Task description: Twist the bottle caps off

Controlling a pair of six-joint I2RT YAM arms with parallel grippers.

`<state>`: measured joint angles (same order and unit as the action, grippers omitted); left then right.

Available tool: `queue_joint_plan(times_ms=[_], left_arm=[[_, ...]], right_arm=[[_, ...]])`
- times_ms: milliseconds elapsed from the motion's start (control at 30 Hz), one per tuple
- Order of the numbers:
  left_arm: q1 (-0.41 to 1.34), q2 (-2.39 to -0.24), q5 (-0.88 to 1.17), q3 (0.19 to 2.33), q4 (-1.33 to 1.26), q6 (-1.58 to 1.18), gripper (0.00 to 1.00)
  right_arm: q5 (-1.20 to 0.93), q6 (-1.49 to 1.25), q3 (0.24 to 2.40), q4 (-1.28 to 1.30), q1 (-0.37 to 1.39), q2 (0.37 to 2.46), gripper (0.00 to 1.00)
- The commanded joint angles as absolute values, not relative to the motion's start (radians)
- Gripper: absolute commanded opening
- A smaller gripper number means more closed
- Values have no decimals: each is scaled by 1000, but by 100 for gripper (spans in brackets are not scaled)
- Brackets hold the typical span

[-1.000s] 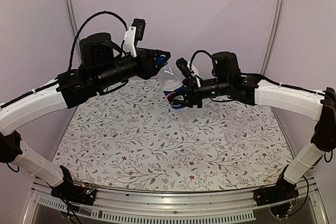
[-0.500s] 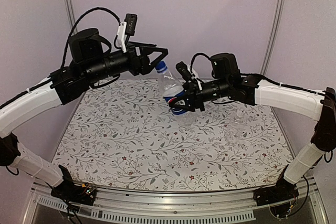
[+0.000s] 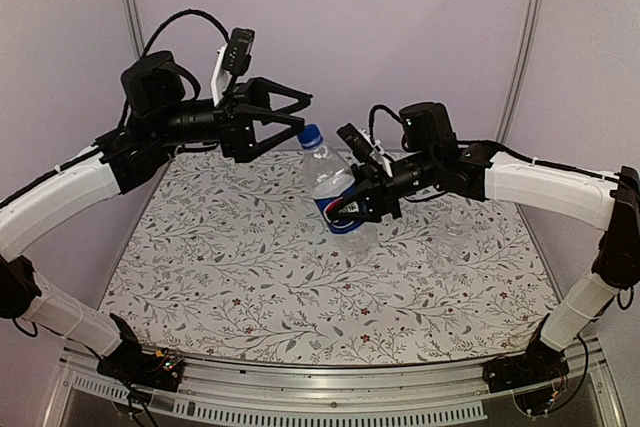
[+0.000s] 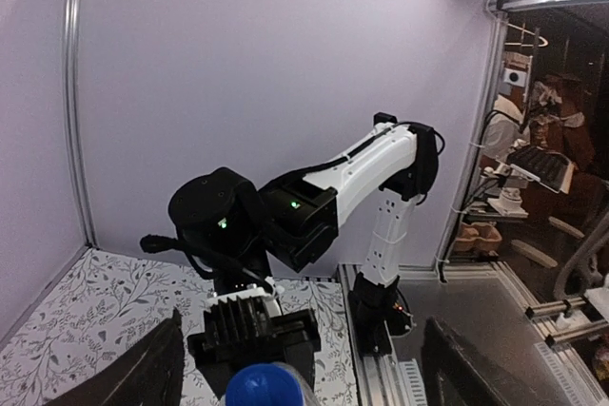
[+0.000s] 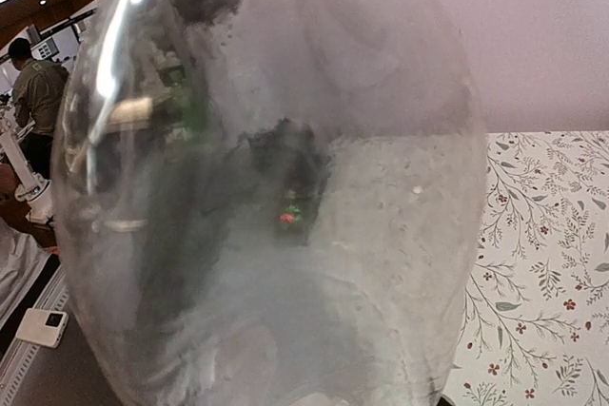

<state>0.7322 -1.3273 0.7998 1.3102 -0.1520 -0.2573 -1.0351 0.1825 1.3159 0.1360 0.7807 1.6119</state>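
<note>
In the air above the table, right gripper (image 3: 345, 209) clamps a clear plastic bottle (image 3: 325, 169); left gripper (image 3: 303, 111) gapes beside its blue cap (image 3: 310, 135)

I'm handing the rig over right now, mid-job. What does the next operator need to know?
Left hand: open, just short of the blue cap, not touching it.
Right hand: shut on the Pepsi bottle at its label band, bottle tilted.
Plain bottle: on the table at the right, no hand on it; its cap is too faint to judge.
Done: nothing off yet, blue cap still on.
Left: unscrew it, then the plain bottle.
</note>
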Motion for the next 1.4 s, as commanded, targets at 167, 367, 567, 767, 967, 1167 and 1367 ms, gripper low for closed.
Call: queue_joint_plan(times_ms=[167,367,567,767,967,1167,1367], left_arm=[[720,-1432,1032,1348,-245,-242,78],[720,-1472,1072,1361,-282,-271,63],[717,-1471,1077,1336,-314,-292,49],[706,-1463,1074,1320,-348,-315,45],[701,-1465,1072,1316,-344,-317,37],[699,-1468,1066,1309,-331,-308,40],[699,-1471,1057,1302,-325,-301,41]], right_arm=[[-1118,198,1358,157,800,1638,39],[-1117,202,1361,164,802,1637,39],[-1114,204,1362,168,802,1642,39],[-1114,206,1365,171,802,1651,39],[-1109,206,1368,173,803,1652,39],[-1106,208,1368,176,802,1653,39],[-1103,209,1368,179,802,1654,39]])
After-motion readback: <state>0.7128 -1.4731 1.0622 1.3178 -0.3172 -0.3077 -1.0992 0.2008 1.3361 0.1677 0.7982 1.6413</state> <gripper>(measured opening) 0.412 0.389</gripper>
